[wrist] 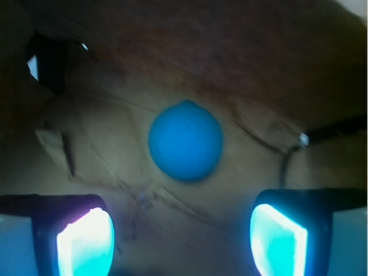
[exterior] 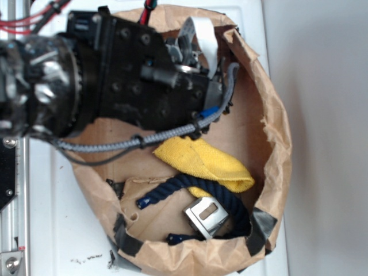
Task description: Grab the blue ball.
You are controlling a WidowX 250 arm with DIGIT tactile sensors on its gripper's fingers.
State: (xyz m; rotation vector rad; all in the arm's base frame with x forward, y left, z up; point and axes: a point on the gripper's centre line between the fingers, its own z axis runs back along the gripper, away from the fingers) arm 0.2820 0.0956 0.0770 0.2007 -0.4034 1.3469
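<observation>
the gripper (wrist: 181,236) has its jaws spread wide, and nothing sits between the two pale blue pads (wrist: 86,241). the blue ball (wrist: 186,141) lies on the crumpled brown paper floor ahead of the fingertips, centred on the gap and clear of both pads. from outside, the arm (exterior: 115,75) reaches down into the paper bag (exterior: 276,144) and hides the ball. the yellow cloth (exterior: 201,163), the dark navy rope (exterior: 172,187) and a metal clip (exterior: 205,217) lie nearer the bag's lower rim.
</observation>
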